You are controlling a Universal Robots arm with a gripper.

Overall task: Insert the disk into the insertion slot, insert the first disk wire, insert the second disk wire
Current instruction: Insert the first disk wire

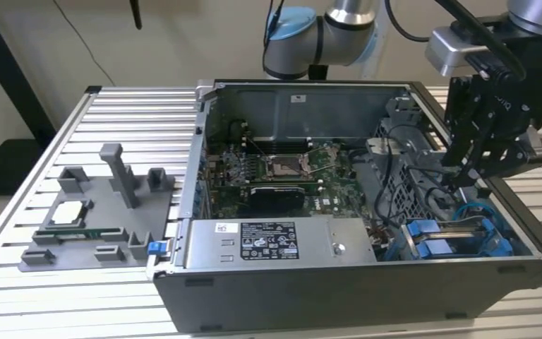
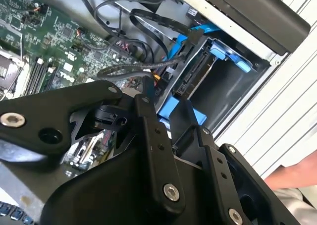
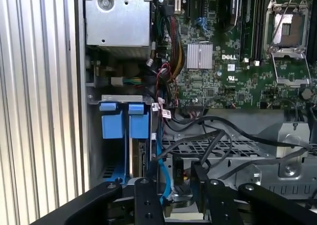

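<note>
Table (image 1: 54,296): made of pale metal slats
Computer case (image 1: 346,300): set on the slats (open on top), toward the exterior view's right
Grey fixture (image 1: 125,219): laid just beside it, toward the exterior view's left

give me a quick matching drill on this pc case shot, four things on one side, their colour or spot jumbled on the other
Things:
1 motherboard
2 disk carrier
3 gripper
4 parts fixture

Matches:
A black, over the case end at the exterior view's right
B grey, on the table outside the case
C green
D bright blue

Pairs: 1-C, 2-D, 3-A, 4-B
</note>
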